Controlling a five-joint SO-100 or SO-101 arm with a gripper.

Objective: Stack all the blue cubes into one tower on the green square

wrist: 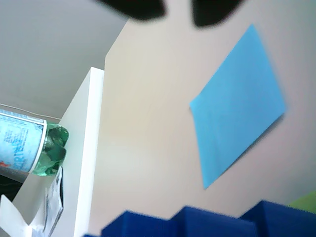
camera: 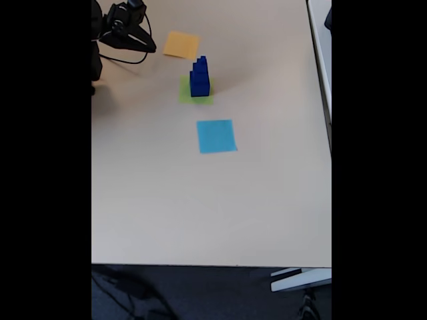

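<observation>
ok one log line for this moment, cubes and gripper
cubes: one tower on green square | gripper: away from tower, holding nothing | blue square: bare

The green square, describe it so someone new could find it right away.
On the beige table, look toward the far end in the fixed view, between the orange square and light-blue square. The green square is the only one with the blue cubes stacked on it.

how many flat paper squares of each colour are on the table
orange-yellow square: 1
green square: 1, under the blue cubes
light-blue square: 1
total: 3
</observation>
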